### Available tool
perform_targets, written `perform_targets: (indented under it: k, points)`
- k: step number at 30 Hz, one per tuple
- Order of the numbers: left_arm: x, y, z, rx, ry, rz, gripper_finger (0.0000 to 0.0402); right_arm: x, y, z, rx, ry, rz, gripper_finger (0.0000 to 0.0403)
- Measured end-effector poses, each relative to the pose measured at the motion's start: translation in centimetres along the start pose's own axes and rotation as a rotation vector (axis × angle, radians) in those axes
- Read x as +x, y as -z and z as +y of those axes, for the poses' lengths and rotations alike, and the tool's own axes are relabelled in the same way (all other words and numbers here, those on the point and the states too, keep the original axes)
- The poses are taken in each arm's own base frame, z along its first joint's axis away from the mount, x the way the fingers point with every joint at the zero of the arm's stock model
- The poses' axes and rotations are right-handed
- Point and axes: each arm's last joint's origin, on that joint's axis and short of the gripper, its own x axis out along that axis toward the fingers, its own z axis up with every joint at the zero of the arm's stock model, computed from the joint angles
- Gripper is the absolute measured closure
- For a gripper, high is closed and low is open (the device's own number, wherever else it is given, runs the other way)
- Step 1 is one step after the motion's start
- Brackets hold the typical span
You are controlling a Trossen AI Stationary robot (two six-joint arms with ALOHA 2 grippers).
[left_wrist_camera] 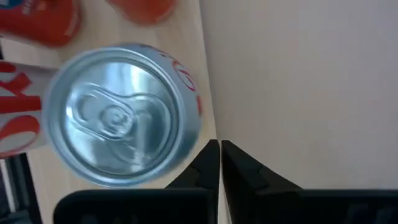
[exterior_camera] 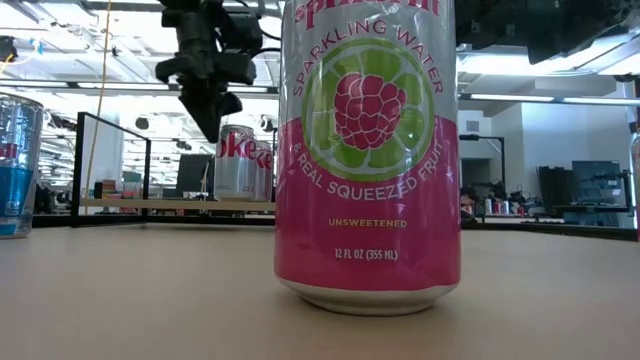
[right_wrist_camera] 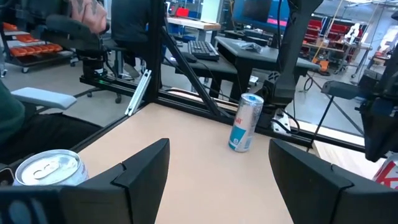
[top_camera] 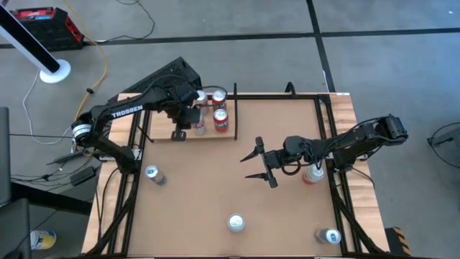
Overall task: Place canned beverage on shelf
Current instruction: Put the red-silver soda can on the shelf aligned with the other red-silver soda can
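Note:
The shelf [top_camera: 159,126], a pale wood board with black rails, stands at the table's far left and carries four red and silver cans [top_camera: 220,119]. My left gripper [top_camera: 188,119] hangs over the shelf, shut and empty. In the left wrist view it [left_wrist_camera: 219,155] is just beside the silver top of one standing can [left_wrist_camera: 121,121], at the shelf's edge [left_wrist_camera: 186,43]. The low view shows it [exterior_camera: 217,118] above a can [exterior_camera: 243,160]. My right gripper [top_camera: 254,165] is open and empty over mid-table; its fingers [right_wrist_camera: 140,168] stand wide apart.
Loose cans stand on the brown tabletop: a blue one at left [top_camera: 153,173], a pink one near the front [top_camera: 236,223] that fills the low view [exterior_camera: 367,150], one at front right [top_camera: 329,235], and one under the right arm [top_camera: 314,173]. Black frame rails edge the table.

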Motion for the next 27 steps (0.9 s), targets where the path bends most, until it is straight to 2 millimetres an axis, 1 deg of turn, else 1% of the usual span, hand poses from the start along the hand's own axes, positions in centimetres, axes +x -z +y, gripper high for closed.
perform_targets:
  k: [8,27]
  points:
    - [0.03,-0.36,0.25,0.005,-0.023,-0.036,0.0401,0.0,-0.01,0.0,0.003,0.0,-0.001,0.0106]
    - [0.0,-0.46,0.49,-0.005,-0.077,-0.026,0.0401,0.0,-0.05,-0.01,0.002,0.0,-0.005,0.0106]
